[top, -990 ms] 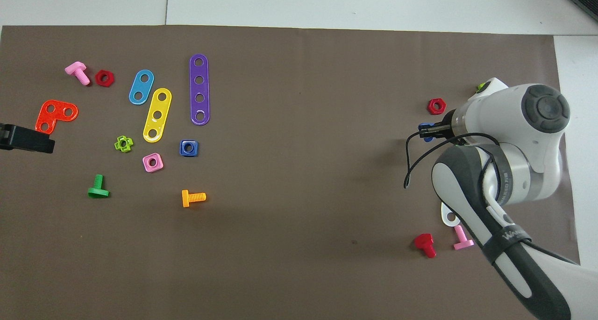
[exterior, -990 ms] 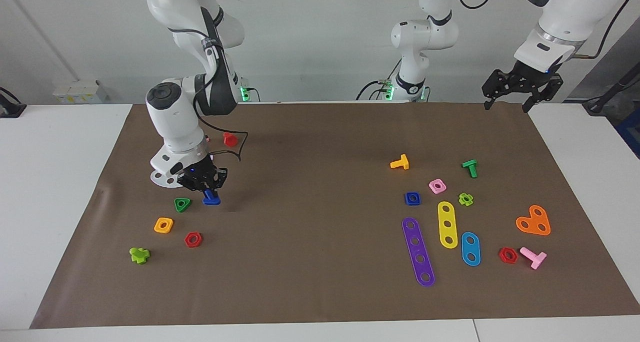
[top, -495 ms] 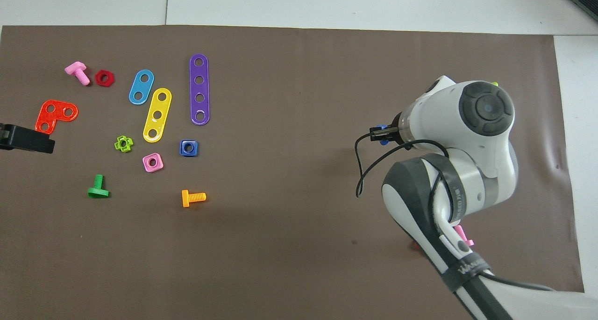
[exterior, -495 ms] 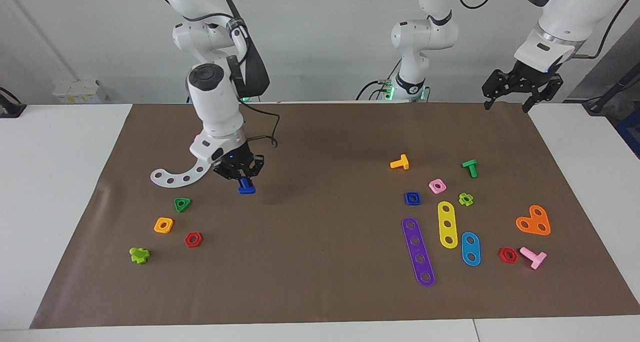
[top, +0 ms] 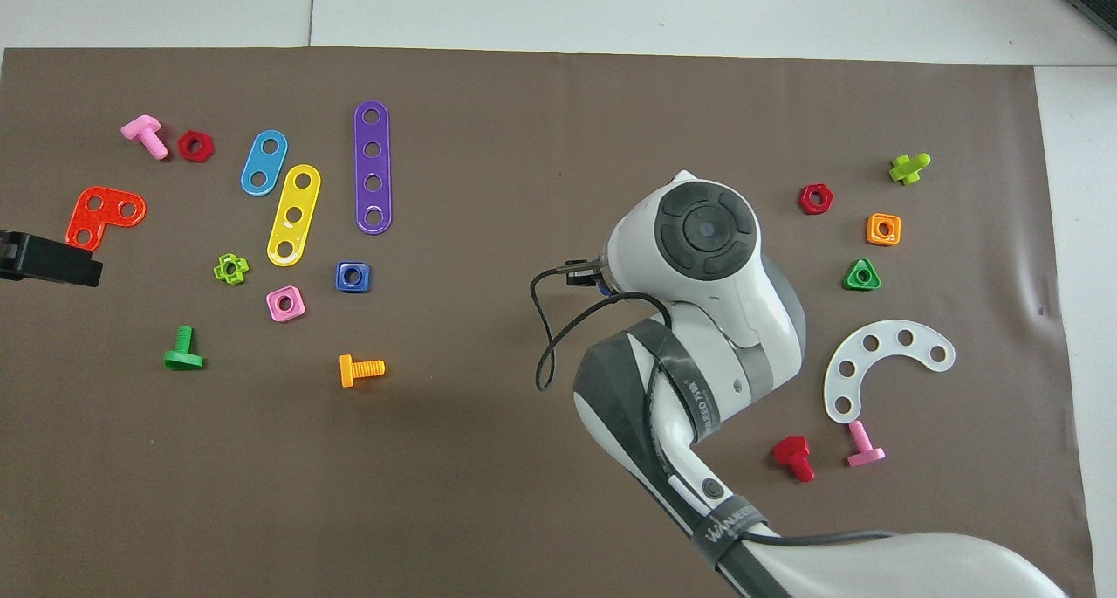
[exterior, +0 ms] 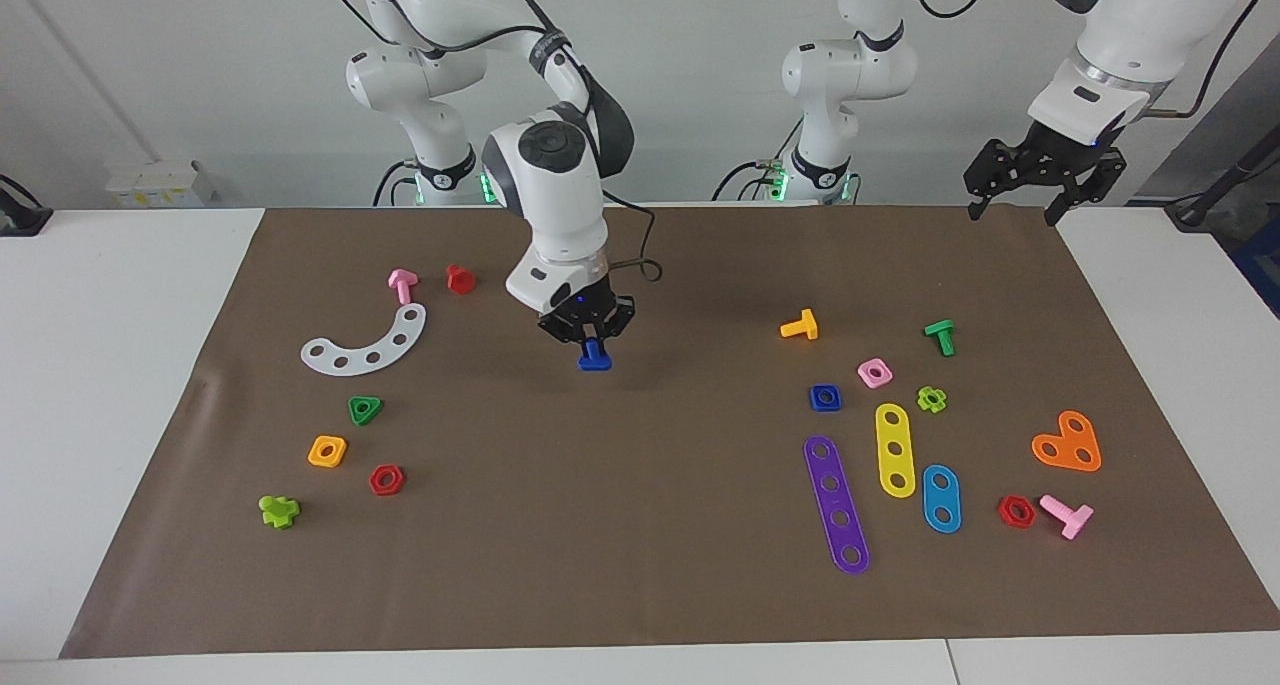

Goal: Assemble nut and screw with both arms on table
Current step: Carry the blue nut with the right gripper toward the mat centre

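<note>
Screw [exterior: 594, 357] hangs pinched in right gripper [exterior: 587, 335] over bare mat [exterior: 640, 525], mostly hidden from overhead by the arm. Left gripper [exterior: 1012, 209] waits, fingers spread, empty; nut [exterior: 825, 397] lies untouched.

The nut [exterior: 825, 397] lies on the table [exterior: 640, 525] beside the purple strip [exterior: 836, 503].

My arms [exterior: 555, 180] wear glossy white plastic shells with matt black fingers [exterior: 601, 327]. The screw [exterior: 594, 356] I hold looks like smooth, slightly shiny blue plastic, as does the nut [exterior: 825, 397]. The brown mat [exterior: 640, 525] is matt, papery, faintly creased; the tabletop [exterior: 100, 365] is smooth white.
</note>
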